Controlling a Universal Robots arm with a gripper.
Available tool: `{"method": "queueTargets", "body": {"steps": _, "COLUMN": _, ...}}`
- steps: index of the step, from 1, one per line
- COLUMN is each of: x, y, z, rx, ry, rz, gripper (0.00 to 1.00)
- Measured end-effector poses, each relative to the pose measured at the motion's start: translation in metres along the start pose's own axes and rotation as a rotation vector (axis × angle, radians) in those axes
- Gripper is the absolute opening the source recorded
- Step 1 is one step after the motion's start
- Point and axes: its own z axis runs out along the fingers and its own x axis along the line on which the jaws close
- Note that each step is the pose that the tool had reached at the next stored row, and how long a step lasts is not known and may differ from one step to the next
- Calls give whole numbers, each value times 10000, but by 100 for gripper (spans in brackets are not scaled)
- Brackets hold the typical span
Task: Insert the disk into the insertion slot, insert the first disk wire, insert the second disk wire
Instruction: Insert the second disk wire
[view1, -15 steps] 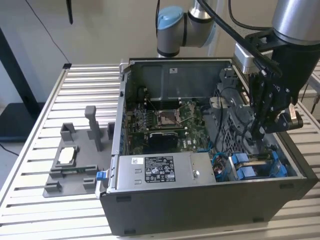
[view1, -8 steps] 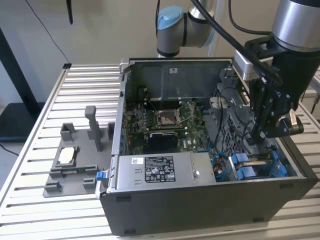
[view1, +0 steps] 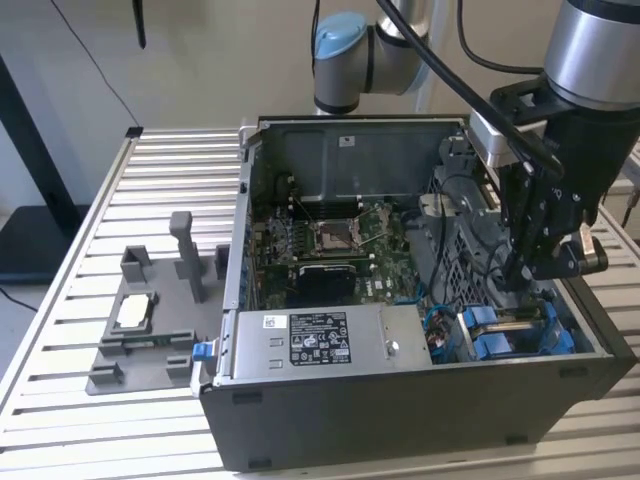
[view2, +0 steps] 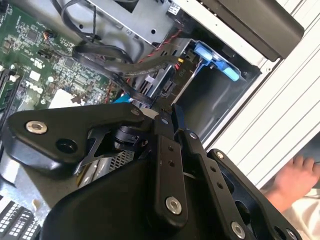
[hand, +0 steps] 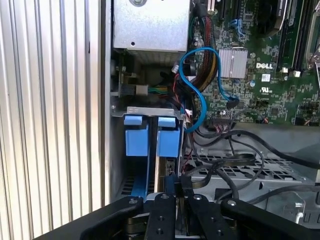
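The open dark grey computer case (view1: 400, 420) lies on a ribbed aluminium table (view1: 80, 400). Near the case's front wall, a silver-grey power supply box (view1: 310, 340) carries a white label with black print. The green motherboard (view1: 330, 250) bears white lettering beside a finned silver heat sink (hand: 232, 62). A grey plastic fixture tray (view1: 140, 340) on the table, to the exterior view's left of the case, holds a square silver processor chip (view1: 135, 312).

The rectangular bay of the grey metal drive cage, the insertion slot (hand: 150, 111), sits at the case corner on the exterior view's right. The disk in its bright blue plastic carrier frame (hand: 168, 142) stands inside this slot next to a second blue carrier tab (hand: 136, 140). The disk's metal body is mostly hidden.

The black robot claw (hand: 175, 187) is down inside the case, directly over the bay and just beside the disk carrier. Black cables (hand: 235, 160) and a light blue data cable (hand: 200, 85) lie close to it. Whether the claw is open, closed or gripping something cannot be determined.

In the second wrist view, a person's hand (view2: 295, 175) rests beyond the case wall.
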Motion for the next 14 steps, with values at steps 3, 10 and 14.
{"method": "queueTargets", "body": {"steps": 3, "x": 8, "y": -19, "z": 19, "rx": 27, "ry": -1, "rz": -1, "gripper": 16}}
{"method": "queueTargets", "body": {"steps": 10, "x": 9, "y": -27, "z": 27, "rx": 38, "ry": -2, "rz": -1, "gripper": 16}}
{"method": "queueTargets", "body": {"steps": 14, "x": 10, "y": -28, "z": 45, "rx": 38, "ry": -3, "rz": 0, "gripper": 16}}
